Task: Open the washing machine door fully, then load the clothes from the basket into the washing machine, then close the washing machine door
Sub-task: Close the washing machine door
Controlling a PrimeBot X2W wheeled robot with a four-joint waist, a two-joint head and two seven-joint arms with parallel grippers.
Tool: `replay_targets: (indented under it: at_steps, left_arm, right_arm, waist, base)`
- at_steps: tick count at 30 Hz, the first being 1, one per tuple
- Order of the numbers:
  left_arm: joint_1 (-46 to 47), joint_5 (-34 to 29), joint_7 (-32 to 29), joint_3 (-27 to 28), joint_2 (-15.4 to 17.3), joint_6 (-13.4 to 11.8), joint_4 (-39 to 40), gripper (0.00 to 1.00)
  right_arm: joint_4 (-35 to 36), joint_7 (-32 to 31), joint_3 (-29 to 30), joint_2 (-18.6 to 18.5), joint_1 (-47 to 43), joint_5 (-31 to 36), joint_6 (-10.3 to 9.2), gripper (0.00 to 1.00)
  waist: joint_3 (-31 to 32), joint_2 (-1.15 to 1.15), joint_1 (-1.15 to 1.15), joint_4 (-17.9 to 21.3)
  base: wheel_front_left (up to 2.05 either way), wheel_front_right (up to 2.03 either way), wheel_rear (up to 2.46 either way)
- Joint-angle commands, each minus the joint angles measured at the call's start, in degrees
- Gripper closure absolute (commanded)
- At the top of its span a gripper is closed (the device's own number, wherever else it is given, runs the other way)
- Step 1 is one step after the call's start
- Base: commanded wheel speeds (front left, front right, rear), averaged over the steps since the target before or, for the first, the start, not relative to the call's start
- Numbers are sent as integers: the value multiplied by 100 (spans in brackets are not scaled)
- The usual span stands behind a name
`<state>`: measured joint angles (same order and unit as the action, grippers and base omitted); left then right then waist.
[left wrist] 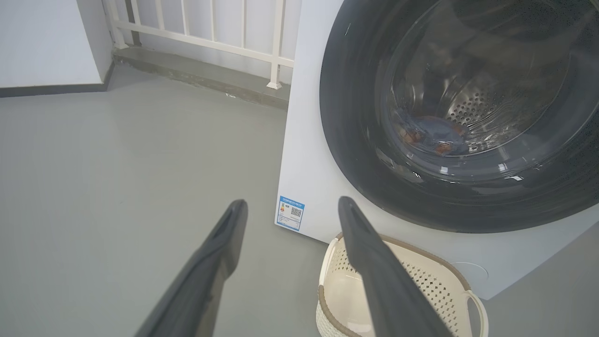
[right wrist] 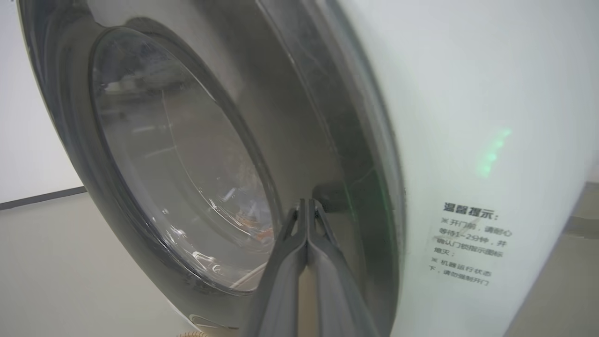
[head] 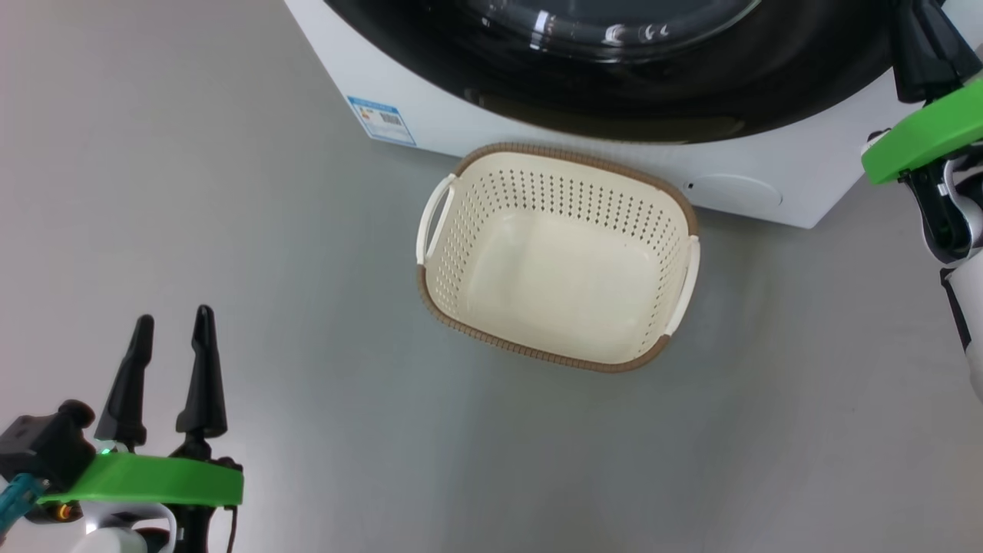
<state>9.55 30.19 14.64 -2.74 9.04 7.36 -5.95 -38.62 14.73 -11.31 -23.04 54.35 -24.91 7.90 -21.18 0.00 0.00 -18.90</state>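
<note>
The washing machine (left wrist: 309,140) stands white behind the basket, and its door (left wrist: 355,131) lies flat against the front. Through the glass bowl the clothes (left wrist: 437,135) show as a blue and orange bundle low in the steel drum. The cream basket (head: 537,192) sits on the floor just before the machine, with nothing in it. My right gripper (right wrist: 307,202) is shut, holding nothing, with its tips at the door's black rim (right wrist: 346,140) beside a dark recess. My left gripper (head: 173,315) hangs open over bare floor, left of and nearer than the basket.
A blue label (head: 381,120) marks the machine's lower left corner. A white railing (left wrist: 210,37) on a low kerb runs behind the machine, with a white wall (left wrist: 42,42) to the left. Grey floor (head: 230,230) spreads wide around the basket. Printed text (right wrist: 472,248) is on the machine's front, right of the door.
</note>
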Motion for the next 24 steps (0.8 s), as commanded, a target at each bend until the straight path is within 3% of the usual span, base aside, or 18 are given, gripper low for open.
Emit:
replay_targets:
  at_steps: [1,2,3,4,24]
  left_arm:
    - [91,13,36,198,187,13,84,0]
    - [78,6,36,191,189,13,71,0]
    - [61,3,36,187,190,13,56,0]
    - [42,-1,36,185,191,13,41,0]
    - [-444,-52,36,75,218,13,-96,0]
  right_arm:
    - [121,19,-58,-17,-165,-32,-42,84]
    - [131,21,-74,-17,-234,-46,-42,52]
    - [147,22,-91,-5,-309,-57,-42,9]
    - [170,23,-141,22,-395,-67,-42,0]
    - [1348,27,-402,572,-2386,-289,-42,0]
  waist:
    - [131,0,0,41]
    - [195,0,0,62]
    - [262,0,0,88]
    - [331,0,0,121]
    - [1567,0,0,1265]
  base:
    - [0,0,0]
    - [0,0,0]
    - [0,0,0]
    - [0,0,0]
    - [0,0,0]
